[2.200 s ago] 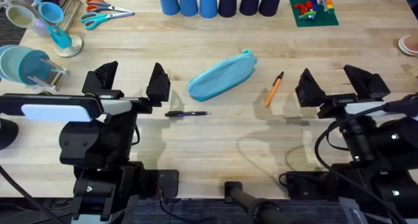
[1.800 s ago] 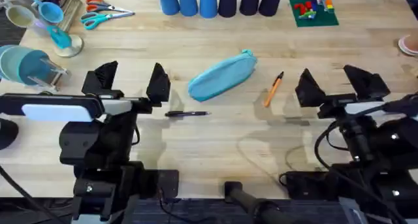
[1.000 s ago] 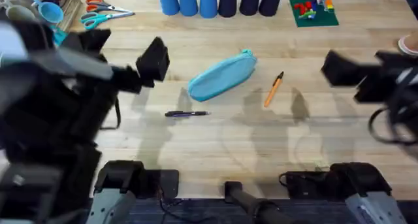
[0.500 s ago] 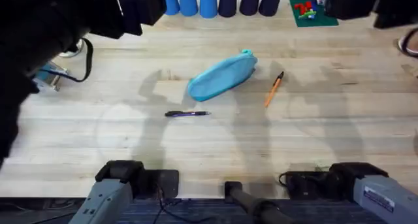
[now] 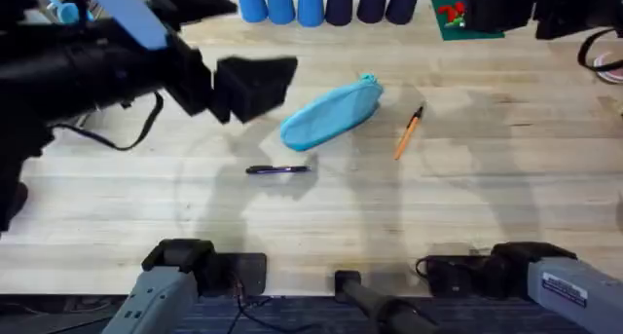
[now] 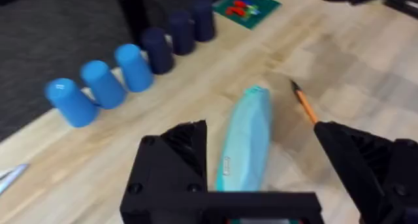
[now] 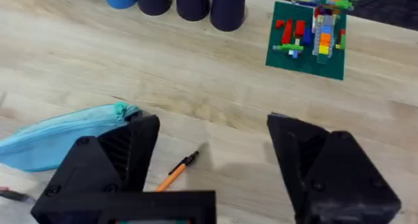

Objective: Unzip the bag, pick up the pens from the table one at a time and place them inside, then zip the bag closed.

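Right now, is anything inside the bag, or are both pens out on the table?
Both are out: the orange pen lies on the table to the right of the bag, the dark pen in front of it. The bag looks closed, so its inside is hidden.

No text, labels, brand marks, numbers or signs are legible on any object or surface in these views.

the left tool (image 6: 264, 165) hangs wide open above the bag (image 6: 246, 139), an orange pen (image 6: 304, 103) just beside it.
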### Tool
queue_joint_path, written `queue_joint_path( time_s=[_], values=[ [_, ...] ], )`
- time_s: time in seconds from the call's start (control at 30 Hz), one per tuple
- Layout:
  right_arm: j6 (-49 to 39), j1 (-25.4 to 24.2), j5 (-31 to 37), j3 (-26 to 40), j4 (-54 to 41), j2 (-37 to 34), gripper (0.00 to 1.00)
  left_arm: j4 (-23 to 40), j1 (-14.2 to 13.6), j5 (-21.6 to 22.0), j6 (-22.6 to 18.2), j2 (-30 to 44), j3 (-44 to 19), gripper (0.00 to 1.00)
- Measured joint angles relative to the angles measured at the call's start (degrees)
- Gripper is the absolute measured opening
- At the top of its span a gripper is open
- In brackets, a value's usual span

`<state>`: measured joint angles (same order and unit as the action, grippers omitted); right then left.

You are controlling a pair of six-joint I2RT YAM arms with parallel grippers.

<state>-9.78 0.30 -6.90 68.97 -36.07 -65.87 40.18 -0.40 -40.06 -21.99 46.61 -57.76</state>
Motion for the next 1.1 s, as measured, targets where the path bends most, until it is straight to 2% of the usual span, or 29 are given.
queue_joint_path(
  time_s=[0.13,0.33,0.67,0.83,1.1],
  values=[
    [-1.1,0.0,0.0,0.0,0.3,0.0,0.995,2.3,0.0,-2.3,-1.5,0.0,0.0,0.994],
    [-1.6,0.0,0.0,0.0,0.5,0.0,0.996,2.9,0.0,-3.0,-2.3,0.0,0.0,0.994],
    [-2.1,0.0,0.0,0.0,1.3,0.0,0.996,5.6,0.0,4.7,-2.5,0.4,0.0,0.995],
    [-2.1,0.0,0.0,0.0,1.3,0.0,0.996,9.7,0.0,6.5,-2.7,4.0,0.0,0.995],
    [-2.3,0.0,0.0,0.0,1.3,0.0,0.996,10.0,0.0,7.0,-3.0,12.1,2.7,0.995]
  ],
)
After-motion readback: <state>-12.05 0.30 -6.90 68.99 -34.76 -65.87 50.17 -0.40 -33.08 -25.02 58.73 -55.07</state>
